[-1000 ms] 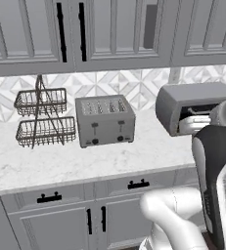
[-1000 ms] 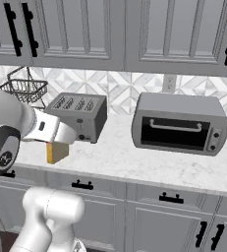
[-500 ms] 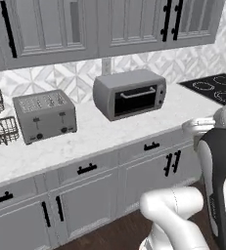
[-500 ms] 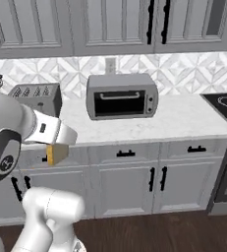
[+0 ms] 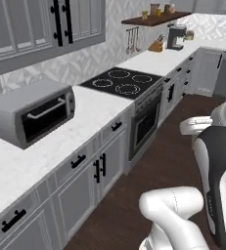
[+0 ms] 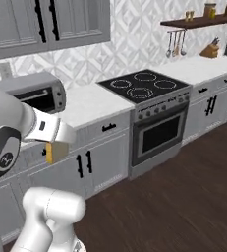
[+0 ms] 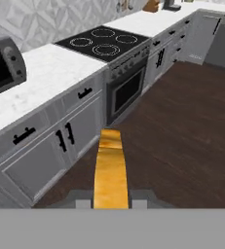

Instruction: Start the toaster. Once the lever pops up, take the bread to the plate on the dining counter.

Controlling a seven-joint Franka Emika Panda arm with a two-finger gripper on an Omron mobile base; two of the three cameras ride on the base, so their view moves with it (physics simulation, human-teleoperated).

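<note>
Bread (image 7: pixel 111 170) is already out of the toaster and clamped in the gripper (image 7: pixel 112 202), so the toasting and the pick-up look done; the carry to the plate on the dining counter is what remains, and judging by the surroundings that carry is under way. In the hand view the slice is seen edge-on, a narrow golden strip with its long axis running straight out from between the fingertips, far end aimed over the dark wood floor (image 7: pixel 182 141) toward the oven (image 7: pixel 126 92). In the right base view it hangs below the wrist as a small yellow block (image 6: pixel 54 151), in front of the grey lower cabinets (image 6: pixel 93 165); its exact tilt there is hard to judge. Beyond lie the marble worktop (image 6: pixel 90 101), the toaster oven (image 5: pixel 33 114) and the black cooktop (image 5: pixel 124 82).
</note>
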